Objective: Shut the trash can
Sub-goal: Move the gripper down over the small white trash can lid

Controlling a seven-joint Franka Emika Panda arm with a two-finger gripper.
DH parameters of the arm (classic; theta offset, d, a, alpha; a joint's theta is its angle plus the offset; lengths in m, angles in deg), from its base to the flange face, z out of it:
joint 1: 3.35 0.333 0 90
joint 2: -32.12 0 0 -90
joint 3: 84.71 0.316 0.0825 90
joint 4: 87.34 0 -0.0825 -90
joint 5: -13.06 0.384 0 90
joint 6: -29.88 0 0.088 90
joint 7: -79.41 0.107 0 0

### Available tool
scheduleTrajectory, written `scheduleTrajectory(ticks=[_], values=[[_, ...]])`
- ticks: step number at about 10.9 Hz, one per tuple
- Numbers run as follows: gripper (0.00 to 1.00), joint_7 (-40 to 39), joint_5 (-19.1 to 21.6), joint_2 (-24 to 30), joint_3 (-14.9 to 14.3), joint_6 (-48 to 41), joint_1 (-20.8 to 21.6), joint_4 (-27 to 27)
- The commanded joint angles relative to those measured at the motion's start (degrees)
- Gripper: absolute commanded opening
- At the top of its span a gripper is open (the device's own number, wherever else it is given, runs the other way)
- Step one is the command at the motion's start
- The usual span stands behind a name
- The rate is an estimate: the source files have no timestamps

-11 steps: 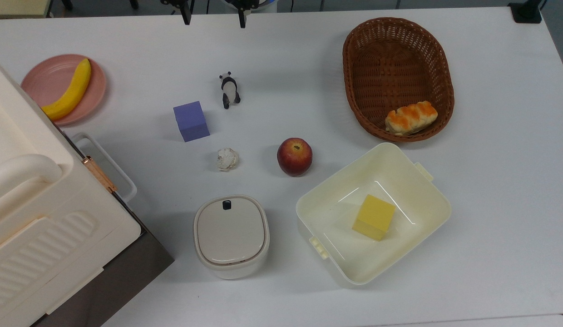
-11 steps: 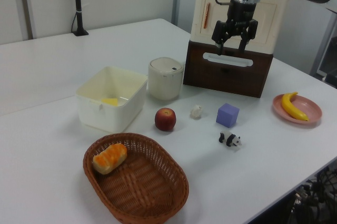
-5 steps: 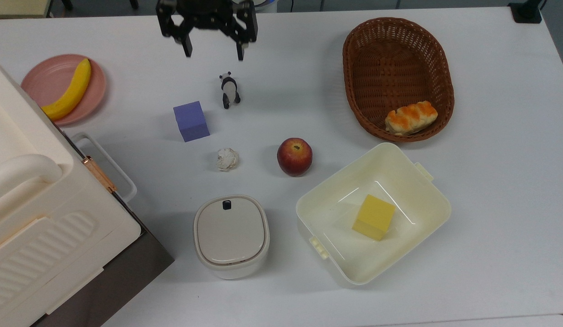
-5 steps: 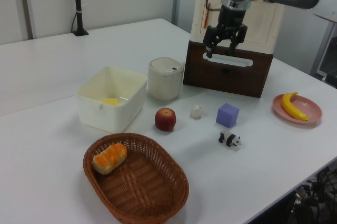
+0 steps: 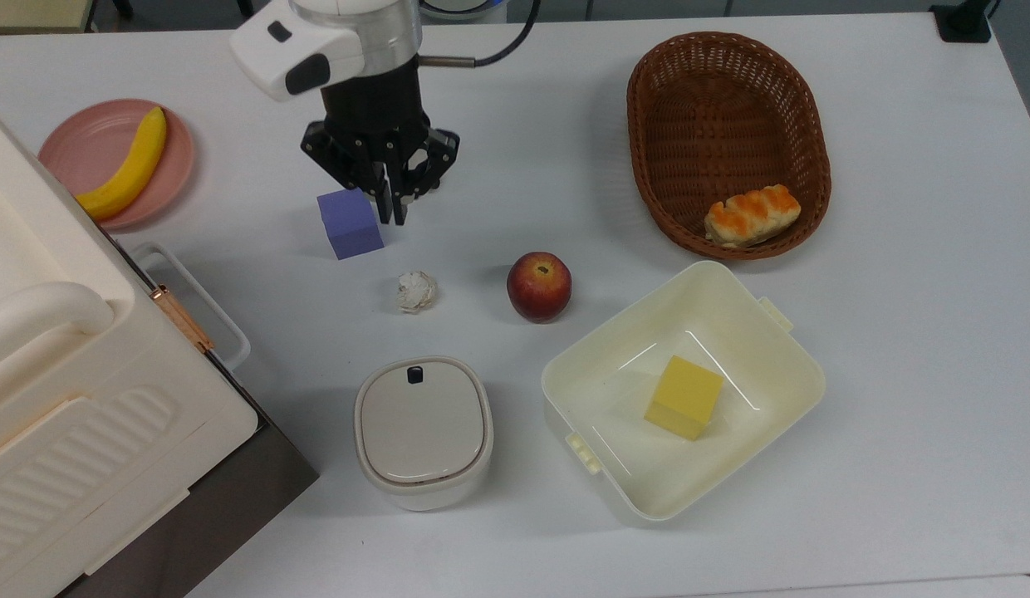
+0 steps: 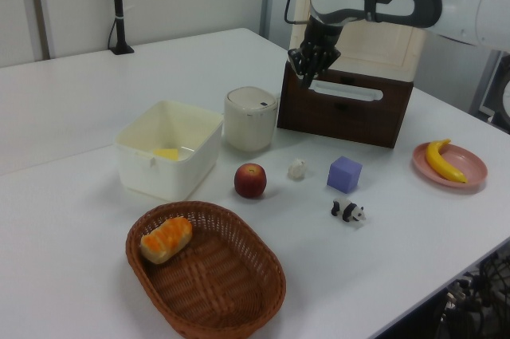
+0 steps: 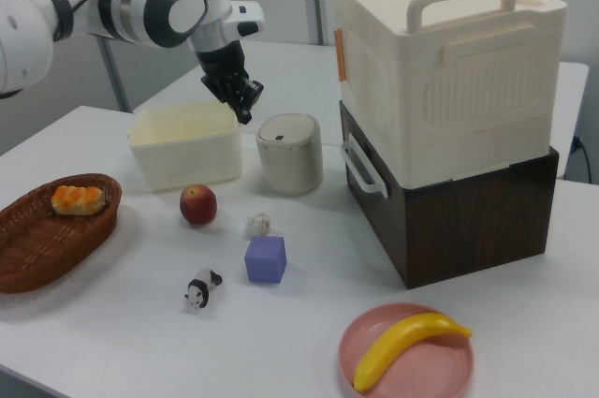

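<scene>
The trash can (image 5: 423,430) is a small off-white rounded bin near the table's front edge; its flat grey lid with a black button lies down flat on it. The same trash can (image 6: 250,118) stands between the tub and the brown box in the left view, and the trash can (image 7: 289,153) sits mid-table in the right view. My gripper (image 5: 394,218) hangs in the air with its fingers pressed together, shut on nothing. In the left view the gripper (image 6: 307,80) is above and right of the bin. The gripper (image 7: 246,115) is up and left of it in the right view.
A purple cube (image 5: 350,222), a crumpled paper ball (image 5: 416,291) and an apple (image 5: 539,286) lie between gripper and bin. The cream tub (image 5: 777,349) holds a yellow block. A wicker basket (image 5: 648,158) holds bread. The big cream box (image 5: 83,390) stands at the top view's left, by a pink plate (image 5: 83,137) with a banana.
The arm has swung from the table's far edge toward the bin, now over the cube and panda in the top view. Its fingers, wide apart before, have closed.
</scene>
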Motion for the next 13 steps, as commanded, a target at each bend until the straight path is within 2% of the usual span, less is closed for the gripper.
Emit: scheduleTrajectory(ticks=[1,2,4,13], values=[[0.00,2.6,0.3,-5.1,-0.2,4.8,0.4,5.4],[0.00,2.6,0.2,-7.4,-0.2,8.2,0.3,7.5],[0.00,2.5,0.2,-10.4,-0.3,16.3,0.4,8.3],[0.00,2.4,-1.8,-13.6,-0.4,17.0,1.2,8.3]])
